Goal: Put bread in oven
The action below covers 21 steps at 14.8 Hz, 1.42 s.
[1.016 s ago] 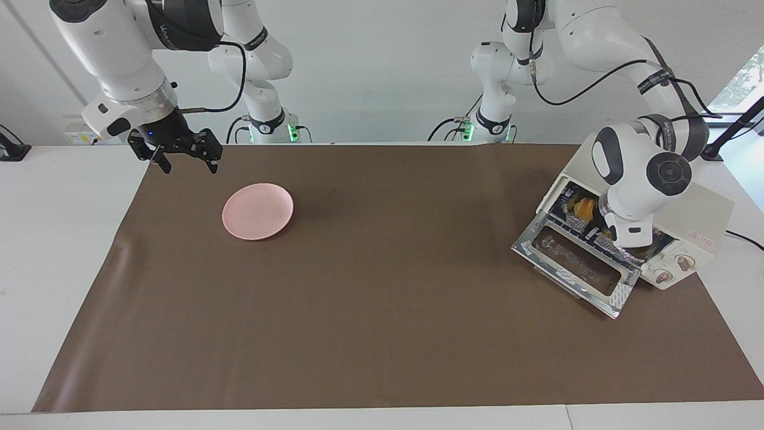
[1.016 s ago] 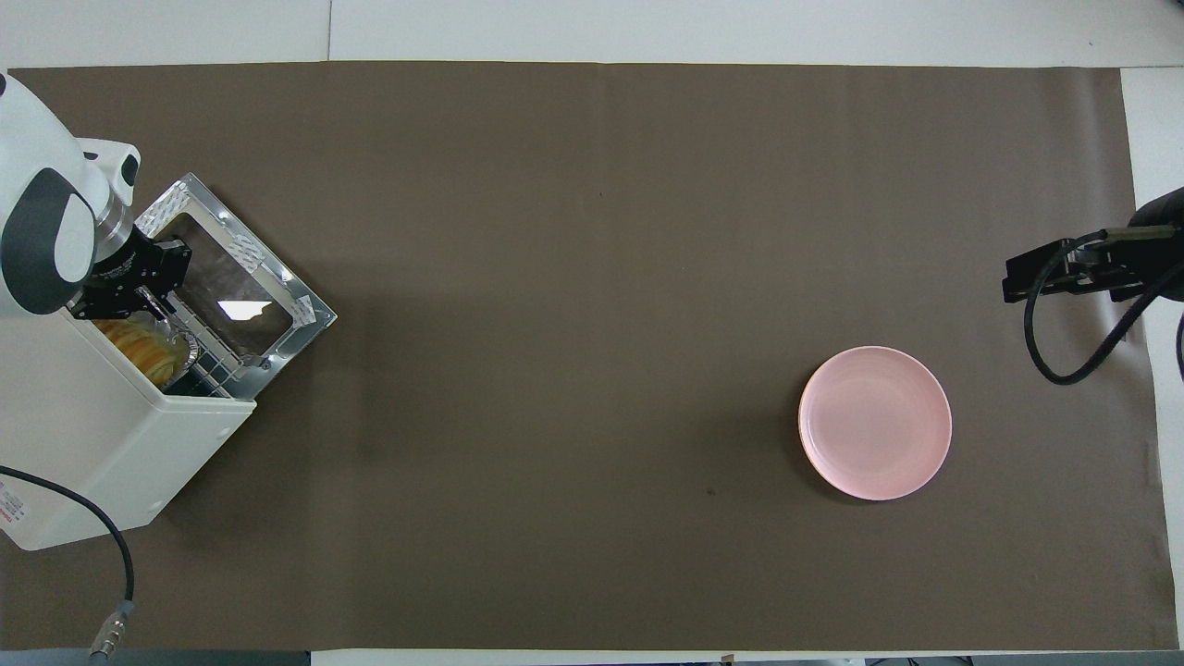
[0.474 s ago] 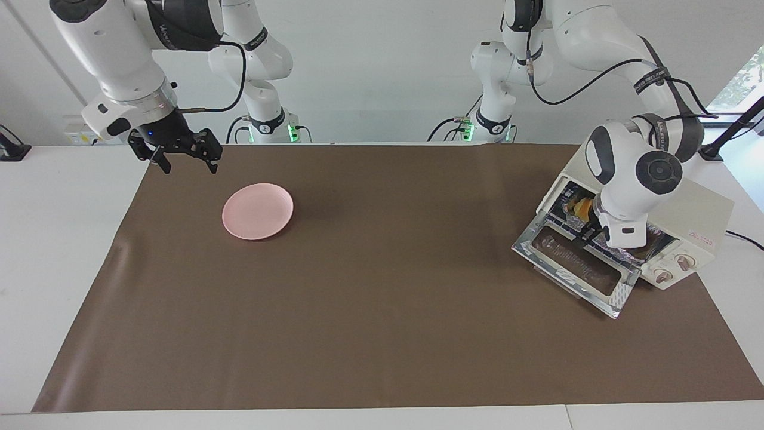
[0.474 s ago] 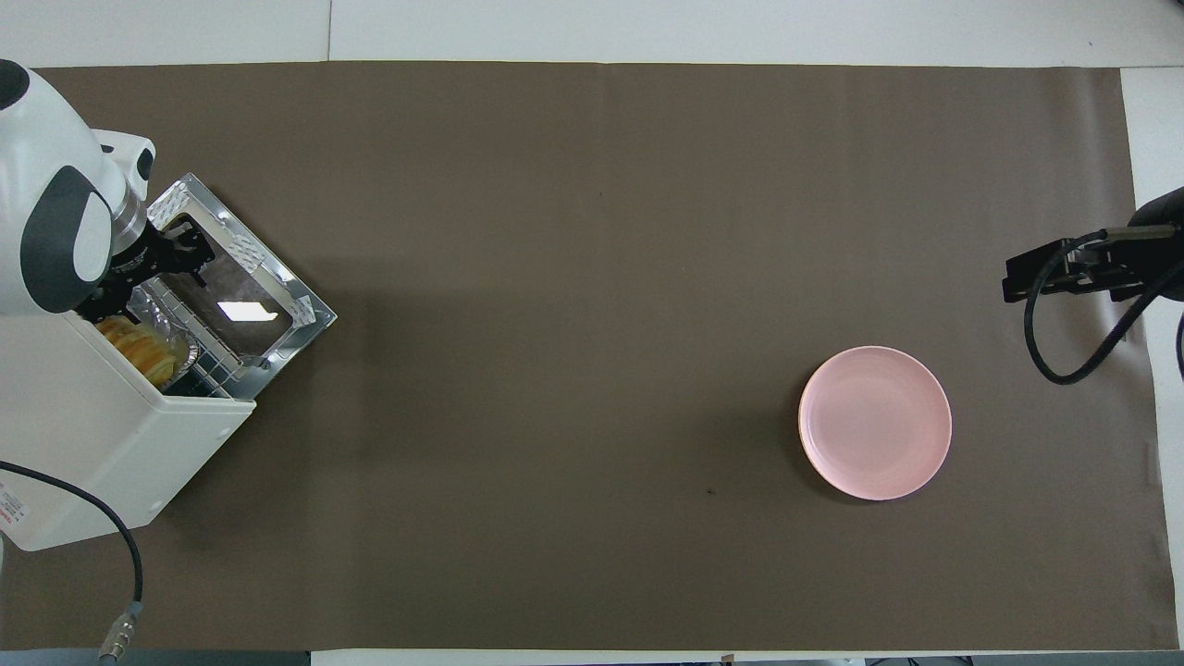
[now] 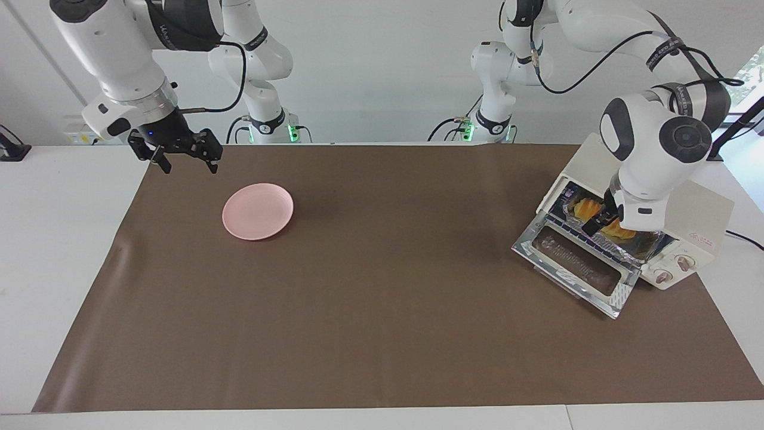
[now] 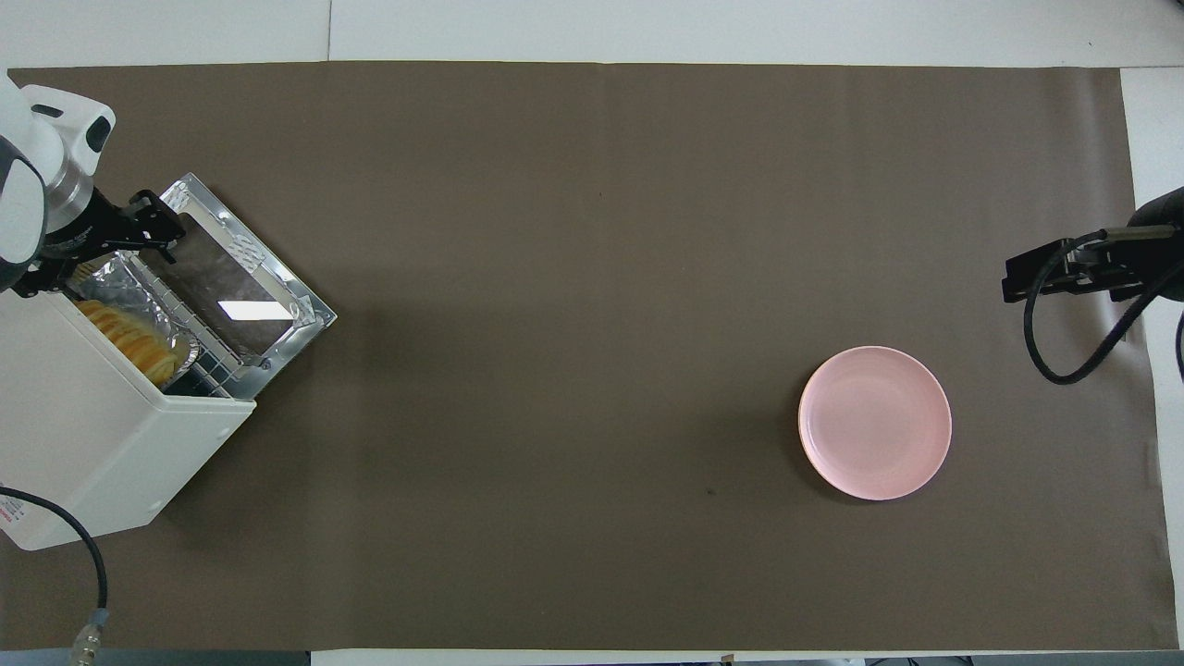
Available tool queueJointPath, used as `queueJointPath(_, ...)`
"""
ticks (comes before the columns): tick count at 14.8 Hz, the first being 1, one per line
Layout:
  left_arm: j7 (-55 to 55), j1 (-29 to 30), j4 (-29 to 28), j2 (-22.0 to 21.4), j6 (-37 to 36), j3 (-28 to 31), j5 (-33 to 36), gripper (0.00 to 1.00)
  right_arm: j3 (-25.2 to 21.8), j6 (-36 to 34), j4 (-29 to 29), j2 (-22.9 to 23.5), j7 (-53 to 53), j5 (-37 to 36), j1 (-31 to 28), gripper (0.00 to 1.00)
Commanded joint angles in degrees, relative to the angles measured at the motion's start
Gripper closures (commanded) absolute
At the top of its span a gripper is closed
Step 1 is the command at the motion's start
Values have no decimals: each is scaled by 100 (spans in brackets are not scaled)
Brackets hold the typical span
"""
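The cream-white oven stands at the left arm's end of the table with its glass door dropped open. The yellow-orange ridged bread lies in a crinkled foil tray on the rack, just inside the oven's mouth. It also shows in the overhead view, as do the tray and the oven. My left gripper hangs open and empty just above the tray at the oven's mouth, and shows in the overhead view. My right gripper waits open and empty.
A pink round plate sits empty on the brown mat toward the right arm's end, off to the side of my right gripper. The open door juts out over the mat in front of the oven. The oven's cable trails off its side.
My left gripper has risen from the foil tray and drawn back from the oven's mouth, so more of the tray and bread shows. The right arm has not moved.
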Motion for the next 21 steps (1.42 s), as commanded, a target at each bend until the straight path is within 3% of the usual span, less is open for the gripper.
queueJointPath(1,878,49,-51,-388,-312,-15,95,0,41,27,-140,-136,-134,17,-64,0)
queueJointPath(6,1968,58,-200,-951,-419,-24,95,0,41,27,-148,-136,-134,17,-73,0)
queueJointPath(9,1996,58,-314,-1381,-743,-68,51,0,41,18,-140,-136,-143,26,-73,0)
queueJointPath(11,1996,372,-734,-1872,-710,-373,-55,0,41,18,-140,-136,-143,26,-73,0)
queueJointPath(14,2110,1313,-798,-1945,-744,-1472,-55,0,41,18,-140,-136,-143,26,-73,0)
queueJointPath(19,2617,1534,-719,-1857,-630,-1720,-353,0,41,18,-140,-136,-134,26,-73,0)
queueJointPath(21,2682,1789,-710,-1848,-525,-1877,-773,0,41,27,-140,-136,-134,26,-73,0)
